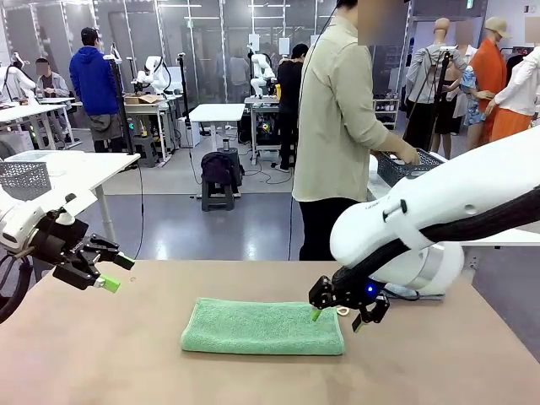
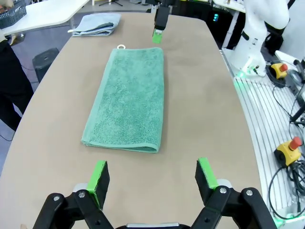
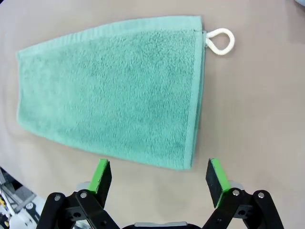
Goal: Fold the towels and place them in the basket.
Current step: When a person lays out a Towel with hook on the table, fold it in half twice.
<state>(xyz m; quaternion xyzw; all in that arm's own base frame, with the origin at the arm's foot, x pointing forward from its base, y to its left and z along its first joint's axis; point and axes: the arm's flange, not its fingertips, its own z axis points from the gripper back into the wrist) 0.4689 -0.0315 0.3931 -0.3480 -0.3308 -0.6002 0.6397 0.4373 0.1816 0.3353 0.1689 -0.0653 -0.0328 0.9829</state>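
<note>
Mint green towel (image 1: 262, 327) lies folded flat on the tan table (image 1: 126, 354), near the middle, long axis running left-right across the robot's front. Folded into a long narrow rectangle, edges roughly aligned, two layers visible along the hem in the right wrist view. Its small white loop (image 3: 220, 40) sticks out at the corner of the short end on the robot's right, lying flat on the table. Left gripper (image 1: 108, 272) hangs above the table at the robot's left, well apart from the towel's left end, fingers wide apart, nothing between the green pads (image 2: 99, 176). From its wrist camera the towel runs lengthwise straight away, near short end towards that gripper, loop at the far end. Right gripper (image 1: 336, 315) sits low at the towel's right short end, just above the loop corner, fingers spread wide and empty; whether a fingertip touches the fabric, cannot tell. Pale grey-blue towel (image 2: 95, 24) lies folded flat at the table's far right end, well apart from the green one. Person (image 1: 342, 126) stands at the far side, turned to a side table, one hand on the dark grey mesh basket (image 1: 405, 169) there.
</note>
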